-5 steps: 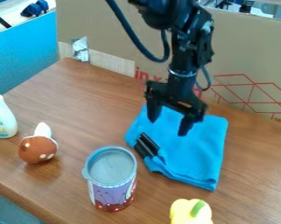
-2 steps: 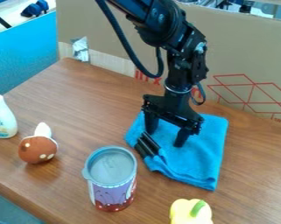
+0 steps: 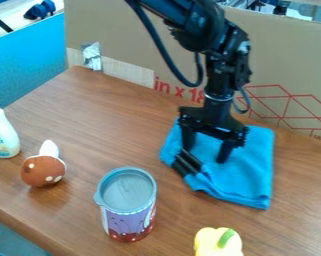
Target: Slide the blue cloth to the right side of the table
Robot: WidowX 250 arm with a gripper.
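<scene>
Beyond and right of the lidded can (image 3: 128, 217), the blue cloth (image 3: 239, 180) now lies farther from the can than a moment ago, the black object (image 3: 187, 162) at its edge shifting along. The claw (image 3: 205, 154) has come down and moved with it, released, fingers apart; this looks like pushing the cloth across the tabletop (image 3: 89, 112), not lifting.
</scene>
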